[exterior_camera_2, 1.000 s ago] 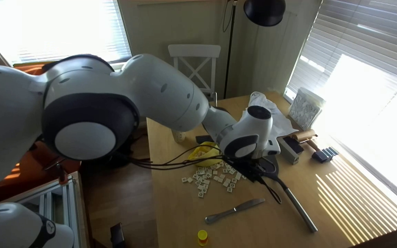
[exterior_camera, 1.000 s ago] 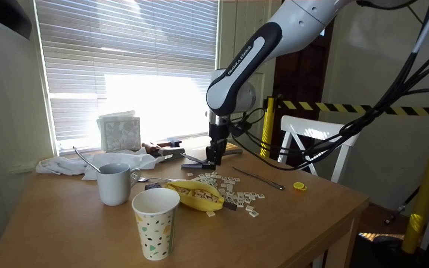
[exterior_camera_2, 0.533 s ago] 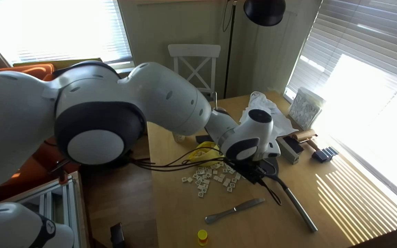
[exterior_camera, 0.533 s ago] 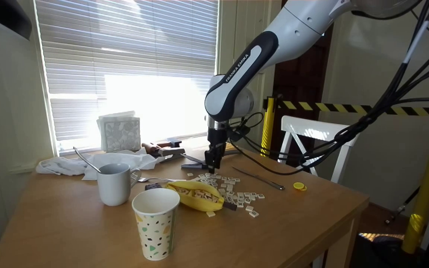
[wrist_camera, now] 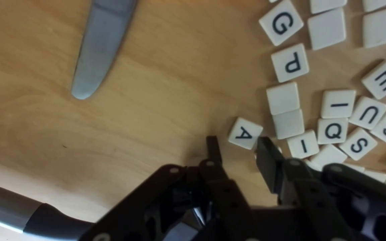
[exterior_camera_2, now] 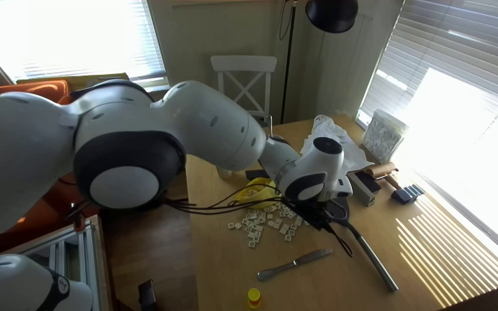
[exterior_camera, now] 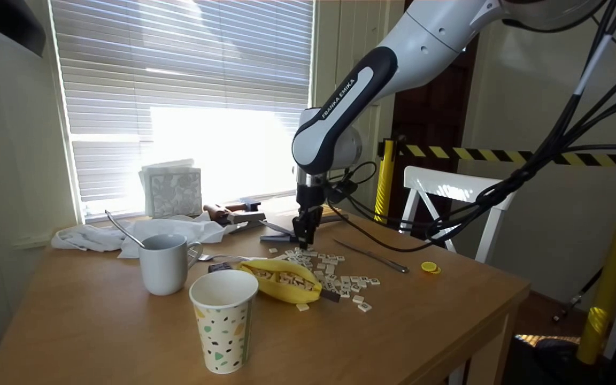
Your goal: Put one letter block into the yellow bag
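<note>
White letter blocks lie loose on the table in both exterior views [exterior_camera: 331, 261] [exterior_camera_2: 253, 229]. In the wrist view, a block marked A [wrist_camera: 245, 133] lies just beyond the fingertips, set at an angle and touching or close to the right fingertip. My gripper [wrist_camera: 237, 142] is open around bare table; its tips point down near the blocks' far edge in an exterior view [exterior_camera: 302, 246]. Another block is partly hidden behind the right finger. The yellow bag [exterior_camera: 281, 295], banana-shaped and open on top, holds several blocks; it also shows in an exterior view [exterior_camera_2: 263, 181], partly behind cables.
A knife [exterior_camera_2: 294, 264] lies beside the blocks; its blade shows in the wrist view [wrist_camera: 102, 47]. A dark utensil with a metal handle [exterior_camera_2: 374, 259] lies close to the gripper. A grey mug [exterior_camera: 163, 267], paper cup [exterior_camera: 225, 326] and fork [exterior_camera: 228, 258] stand or lie around the bag.
The arm and gripper have come down towards the table and shifted slightly left in an exterior view, mostly in the first half second. The bag and blocks show no visible movement.
</note>
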`<move>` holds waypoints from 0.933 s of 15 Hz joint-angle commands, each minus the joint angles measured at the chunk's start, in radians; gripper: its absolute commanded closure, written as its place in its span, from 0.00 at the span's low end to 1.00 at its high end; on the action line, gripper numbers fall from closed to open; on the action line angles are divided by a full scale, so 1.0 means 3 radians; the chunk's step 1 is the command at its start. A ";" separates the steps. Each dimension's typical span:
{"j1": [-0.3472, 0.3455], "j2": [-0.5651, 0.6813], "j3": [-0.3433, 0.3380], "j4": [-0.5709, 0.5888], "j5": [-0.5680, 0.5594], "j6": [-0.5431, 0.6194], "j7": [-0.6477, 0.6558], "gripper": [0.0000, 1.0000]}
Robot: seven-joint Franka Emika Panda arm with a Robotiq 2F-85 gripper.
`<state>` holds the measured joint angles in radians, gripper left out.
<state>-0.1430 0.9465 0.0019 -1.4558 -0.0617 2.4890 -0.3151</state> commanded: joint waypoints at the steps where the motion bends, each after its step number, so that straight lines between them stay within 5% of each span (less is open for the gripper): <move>1: -0.0031 0.0065 0.0059 0.0132 0.0052 -0.0197 0.0053 0.60; 4: -0.0020 0.0040 0.0049 0.0133 0.0078 -0.0284 0.0146 0.65; 14: -0.0042 0.0020 0.0046 0.0087 0.0130 -0.0193 0.0353 0.61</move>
<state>-0.1442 0.9465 0.0064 -1.4412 -0.0524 2.4269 -0.2248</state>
